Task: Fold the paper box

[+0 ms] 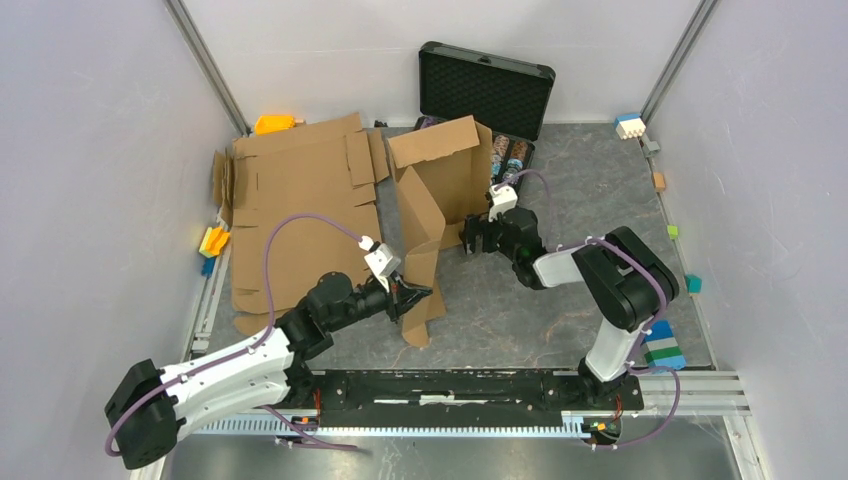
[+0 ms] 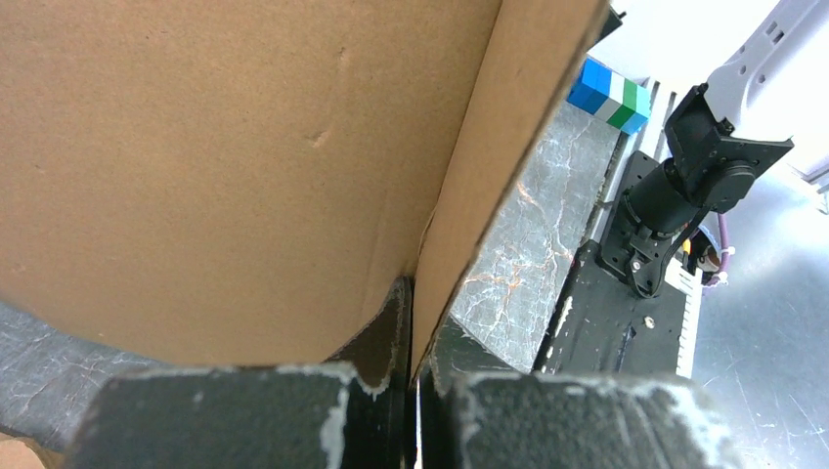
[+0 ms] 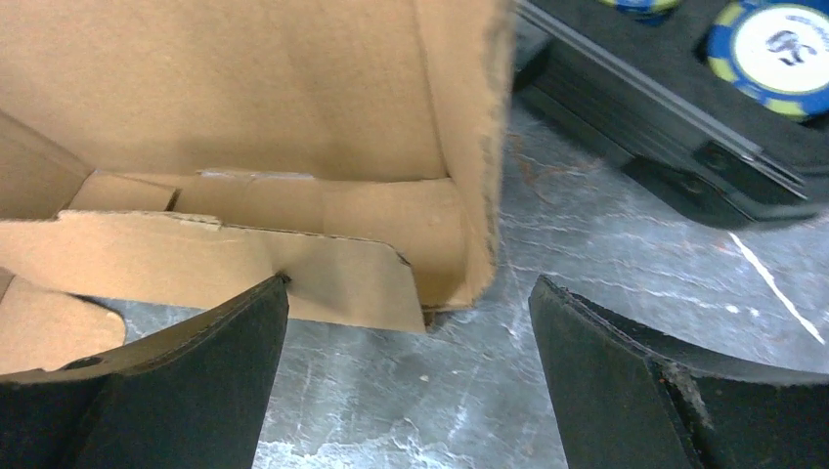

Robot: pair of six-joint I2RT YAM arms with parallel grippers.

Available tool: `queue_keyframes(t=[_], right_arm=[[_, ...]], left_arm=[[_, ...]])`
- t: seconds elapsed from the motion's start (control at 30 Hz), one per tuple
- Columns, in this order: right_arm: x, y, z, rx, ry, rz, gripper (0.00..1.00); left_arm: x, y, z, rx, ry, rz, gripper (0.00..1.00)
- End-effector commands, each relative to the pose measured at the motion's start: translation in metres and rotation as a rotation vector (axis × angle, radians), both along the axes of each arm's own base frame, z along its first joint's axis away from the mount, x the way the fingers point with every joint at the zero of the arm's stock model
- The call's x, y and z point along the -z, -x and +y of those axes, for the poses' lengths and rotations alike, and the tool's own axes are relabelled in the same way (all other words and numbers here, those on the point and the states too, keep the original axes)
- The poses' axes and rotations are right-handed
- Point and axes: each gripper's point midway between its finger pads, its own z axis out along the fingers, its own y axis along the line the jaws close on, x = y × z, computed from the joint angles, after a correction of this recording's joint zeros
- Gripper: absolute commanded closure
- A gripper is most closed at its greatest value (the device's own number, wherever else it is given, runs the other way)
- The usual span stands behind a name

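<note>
The brown corrugated cardboard box (image 1: 445,185), judged light and floppy, was clamped at a flap edge by the left hand (image 1: 410,297); the right hand (image 1: 470,238) was spread apart.

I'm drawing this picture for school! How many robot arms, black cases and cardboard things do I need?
Robot arms: 2 (left arm, right arm)
Black case: 1
Cardboard things: 2 (paper box, flat cardboard sheet)
Total: 5
</note>
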Motion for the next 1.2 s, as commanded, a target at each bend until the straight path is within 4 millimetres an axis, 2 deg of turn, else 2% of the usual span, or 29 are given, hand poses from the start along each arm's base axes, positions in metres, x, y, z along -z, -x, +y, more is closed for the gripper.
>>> queue_keyframes(t=[0.0, 0.23, 0.3, 0.4, 0.57, 0.67, 0.73, 0.9, 1.03, 1.17], right_arm=[[-0.019, -0.013, 0.025, -0.102, -0.033, -0.068, 0.02], [-0.038, -0.023, 0.033, -0.173, 0.019, -0.166, 0.02], [-0.038, -0.022, 0.037, -0.204, 0.029, -0.179, 0.08], [-0.037, -0.018, 0.041, -0.228, 0.023, -0.184, 0.24], [-0.027, -0.017, 0.049, -0.217, 0.050, -0.158, 0.39], [-0.014, -0.020, 0.046, -0.151, 0.074, -0.112, 0.38], [-0.005, -0.022, 0.043, -0.112, 0.090, -0.083, 0.32], [0.019, -0.023, 0.039, -0.043, 0.177, -0.016, 0.33], [0.026, -0.021, 0.039, -0.030, 0.202, 0.001, 0.36], [0.032, -0.013, 0.039, -0.039, 0.223, 0.028, 0.35]], left_arm=[[0.021, 0.004, 0.001, -0.002, -0.058, 0.087, 0.97], [0.021, 0.004, 0.002, -0.005, -0.056, 0.089, 0.97], [0.021, 0.004, 0.001, -0.006, -0.055, 0.089, 0.97], [0.022, 0.004, 0.001, -0.004, -0.056, 0.091, 0.97], [0.023, 0.004, 0.000, 0.001, -0.056, 0.092, 0.97], [0.023, 0.004, -0.001, 0.006, -0.056, 0.093, 0.97], [0.024, 0.004, -0.001, 0.006, -0.057, 0.094, 0.97], [0.026, 0.004, -0.001, 0.007, -0.062, 0.094, 0.97], [0.027, 0.004, -0.001, 0.007, -0.064, 0.094, 0.97], [0.027, 0.004, -0.001, 0.007, -0.064, 0.093, 0.97]])
